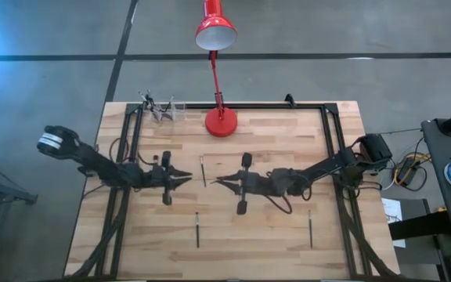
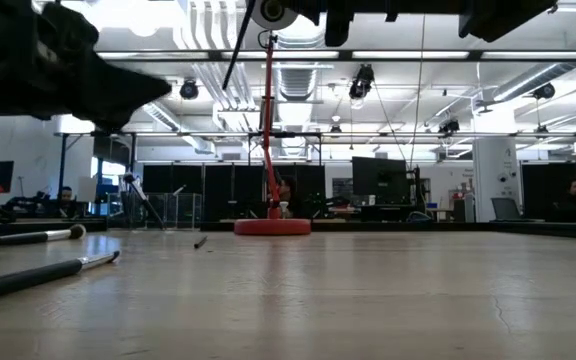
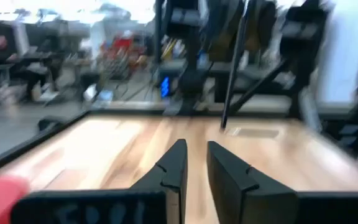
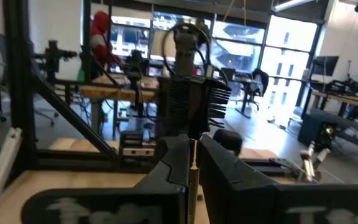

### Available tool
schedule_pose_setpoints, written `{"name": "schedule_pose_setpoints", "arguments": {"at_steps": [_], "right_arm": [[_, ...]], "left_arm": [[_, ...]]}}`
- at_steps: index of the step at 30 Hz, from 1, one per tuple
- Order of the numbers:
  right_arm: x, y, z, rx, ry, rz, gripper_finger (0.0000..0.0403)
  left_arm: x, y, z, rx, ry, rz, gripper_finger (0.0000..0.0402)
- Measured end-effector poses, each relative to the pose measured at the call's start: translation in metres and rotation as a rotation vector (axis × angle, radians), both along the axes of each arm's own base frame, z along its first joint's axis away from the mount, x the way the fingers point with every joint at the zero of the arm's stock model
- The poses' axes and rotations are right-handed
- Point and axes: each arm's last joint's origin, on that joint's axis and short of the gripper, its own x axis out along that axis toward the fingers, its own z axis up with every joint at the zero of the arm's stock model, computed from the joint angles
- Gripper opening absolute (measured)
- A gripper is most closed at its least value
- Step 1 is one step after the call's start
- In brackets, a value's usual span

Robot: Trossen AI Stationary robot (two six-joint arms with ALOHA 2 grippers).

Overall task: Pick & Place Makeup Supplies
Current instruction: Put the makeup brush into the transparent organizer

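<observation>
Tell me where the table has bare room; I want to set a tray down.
Bare: the right strip past the right pencil, and the left edge. Crowded: the middle, where both grippers, left and right, meet by a pencil; the lamp stands behind.

Four thin dark makeup sticks show from above. One stick (image 1: 203, 170) lies near the middle of the frame, running up and down the picture on the bare wood between the two arms. A second stick (image 1: 196, 229) lies lower, left of centre, and a third stick (image 1: 310, 228) lower right (both likewise upright in the frame). A fourth, pale-shafted stick (image 4: 192, 186) stands pinched between the right claw's (image 4: 193, 163) closed fingers. More sticks (image 1: 160, 108) cluster in a clear holder, upper left.
</observation>
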Motion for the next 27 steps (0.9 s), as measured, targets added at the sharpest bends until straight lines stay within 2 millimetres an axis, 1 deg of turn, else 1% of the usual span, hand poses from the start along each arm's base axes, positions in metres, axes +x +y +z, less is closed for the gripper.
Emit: {"name": "schedule_pose_setpoints", "arguments": {"at_steps": [4,9,12,18,22,27], "right_arm": [[0.002,-0.007,-0.004,0.003,0.041,-0.019,0.0014],[0.003,-0.012,-0.008,0.012,0.076,-0.03,0.0014],[0.003,-0.012,-0.01,0.025,0.089,-0.028,0.0013],[0.003,-0.012,-0.012,0.023,0.111,-0.026,0.0013],[0.003,-0.012,-0.013,0.021,0.117,-0.027,0.0013],[0.003,-0.012,-0.015,0.019,0.139,-0.026,0.0013]], "left_arm": [[0.004,-0.001,-0.002,0.023,0.09,0.004,0.0037],[0.013,-0.005,0.003,0.027,0.108,-0.066,0.0006],[0.018,-0.008,0.006,0.039,0.103,-0.108,0.0003],[0.037,-0.013,0.017,0.026,0.113,-0.093,0.0021],[0.05,-0.017,0.021,0.008,0.159,-0.095,0.0053],[0.061,-0.022,0.03,0.036,0.139,-0.136,0.0093]]}}
